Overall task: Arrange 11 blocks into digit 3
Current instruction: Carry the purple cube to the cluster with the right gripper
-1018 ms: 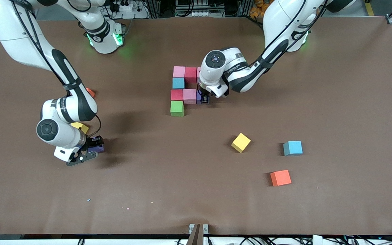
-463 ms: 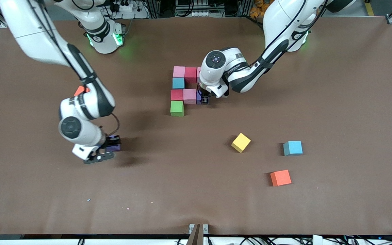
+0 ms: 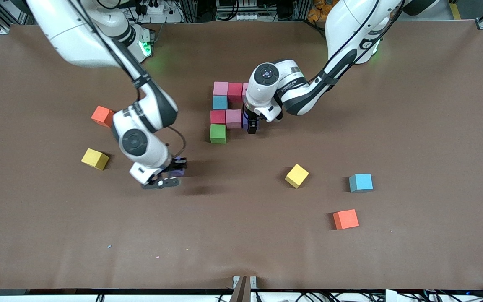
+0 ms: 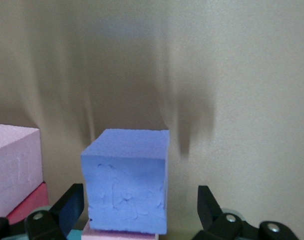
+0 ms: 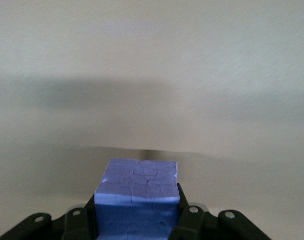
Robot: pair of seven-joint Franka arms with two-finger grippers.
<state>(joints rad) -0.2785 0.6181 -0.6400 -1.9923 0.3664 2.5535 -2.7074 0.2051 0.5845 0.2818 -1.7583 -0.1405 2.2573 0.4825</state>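
Observation:
The partial digit 3 stands mid-table: pink [image 3: 220,88], red [image 3: 235,91], sky-blue [image 3: 220,102], red [image 3: 217,116], pink [image 3: 233,118] and green [image 3: 218,133] blocks. My left gripper [image 3: 252,126] is open at its purple block [image 4: 127,185], one finger [image 4: 69,207] on each side with gaps; the block rests beside the pink one [image 4: 14,165]. My right gripper [image 3: 174,174] is shut on a second purple block [image 5: 137,197], held over bare table nearer the front camera than the figure. A yellow block [image 3: 297,175] and a sky-blue block [image 3: 361,183] lie loose.
An orange cube [image 3: 346,219] lies near the loose sky-blue block. Another orange cube [image 3: 102,115] and a second yellow cube [image 3: 94,159] lie toward the right arm's end. The brown table [image 3: 241,235] runs wide toward the front camera.
My right arm has carried the purple block from beside the yellow cube toward the figure, uncovering the yellow and orange cubes there. My left gripper has stayed at the figure.

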